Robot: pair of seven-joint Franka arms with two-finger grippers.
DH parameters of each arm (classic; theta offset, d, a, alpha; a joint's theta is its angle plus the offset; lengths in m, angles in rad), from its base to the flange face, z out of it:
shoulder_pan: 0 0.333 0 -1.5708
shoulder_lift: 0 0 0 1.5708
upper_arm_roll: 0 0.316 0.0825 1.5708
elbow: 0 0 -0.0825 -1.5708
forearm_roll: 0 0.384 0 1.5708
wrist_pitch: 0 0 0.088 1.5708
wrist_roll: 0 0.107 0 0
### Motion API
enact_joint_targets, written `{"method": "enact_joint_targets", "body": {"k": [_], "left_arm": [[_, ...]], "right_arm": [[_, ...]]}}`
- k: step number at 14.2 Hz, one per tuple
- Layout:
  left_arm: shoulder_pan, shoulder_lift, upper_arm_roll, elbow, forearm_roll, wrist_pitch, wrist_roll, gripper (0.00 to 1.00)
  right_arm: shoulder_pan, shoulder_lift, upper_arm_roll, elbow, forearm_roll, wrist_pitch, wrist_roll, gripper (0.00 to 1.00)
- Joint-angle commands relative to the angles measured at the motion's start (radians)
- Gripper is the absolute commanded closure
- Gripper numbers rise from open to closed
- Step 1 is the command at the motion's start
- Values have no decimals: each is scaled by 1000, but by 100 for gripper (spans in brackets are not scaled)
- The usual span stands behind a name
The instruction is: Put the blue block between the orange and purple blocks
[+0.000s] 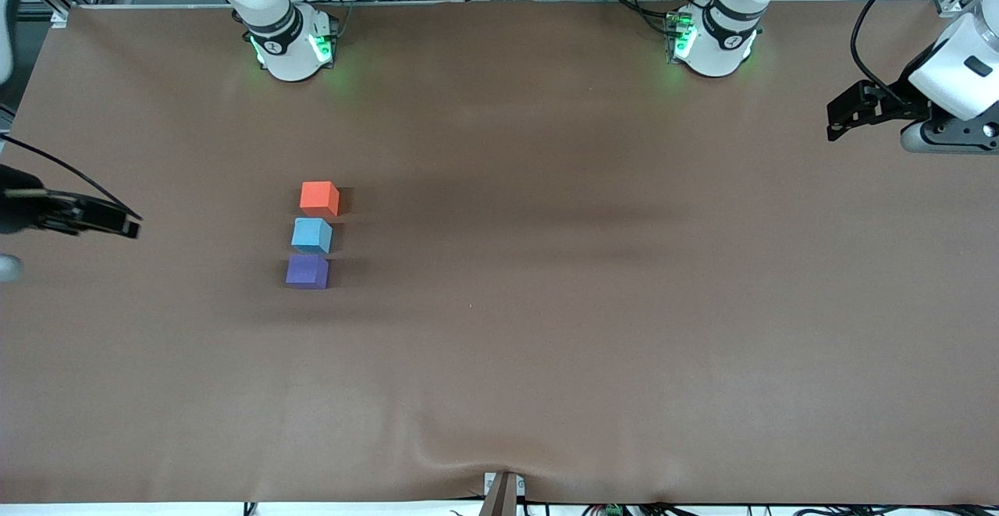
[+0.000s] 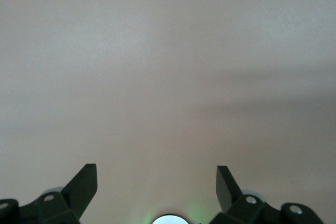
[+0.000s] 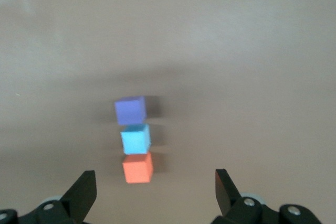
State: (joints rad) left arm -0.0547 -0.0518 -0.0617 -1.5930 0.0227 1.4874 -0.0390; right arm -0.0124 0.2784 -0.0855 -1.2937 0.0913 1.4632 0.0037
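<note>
Three cubes stand in a short row on the brown table (image 1: 546,329). The orange block (image 1: 319,198) (image 3: 138,168) is farthest from the front camera. The blue block (image 1: 311,235) (image 3: 136,139) sits in the middle of the row, between the other two. The purple block (image 1: 307,272) (image 3: 130,110) is nearest the front camera. My right gripper (image 1: 129,225) (image 3: 156,184) hangs open and holds nothing, over the table's edge at the right arm's end, apart from the row. My left gripper (image 1: 837,122) (image 2: 156,182) is open with nothing in it, over bare table at the left arm's end.
The two arm bases (image 1: 290,48) (image 1: 714,40) stand along the table's edge farthest from the front camera. The brown cover has a wrinkle (image 1: 499,461) at the edge nearest the front camera.
</note>
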Motion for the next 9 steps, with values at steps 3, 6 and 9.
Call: {"method": "enact_joint_targets", "body": {"k": [3, 6, 9], "left_arm": [[9, 3, -9, 16, 0, -22, -13, 0], [9, 3, -7, 16, 0, -24, -15, 0], [9, 3, -7, 16, -1, -24, -15, 0]], "right_arm": [[32, -125, 24, -4, -154, -75, -2, 0], [32, -247, 23, -154, -179, -3, -14, 0], [35, -301, 23, -231, -206, 19, -17, 0]]}}
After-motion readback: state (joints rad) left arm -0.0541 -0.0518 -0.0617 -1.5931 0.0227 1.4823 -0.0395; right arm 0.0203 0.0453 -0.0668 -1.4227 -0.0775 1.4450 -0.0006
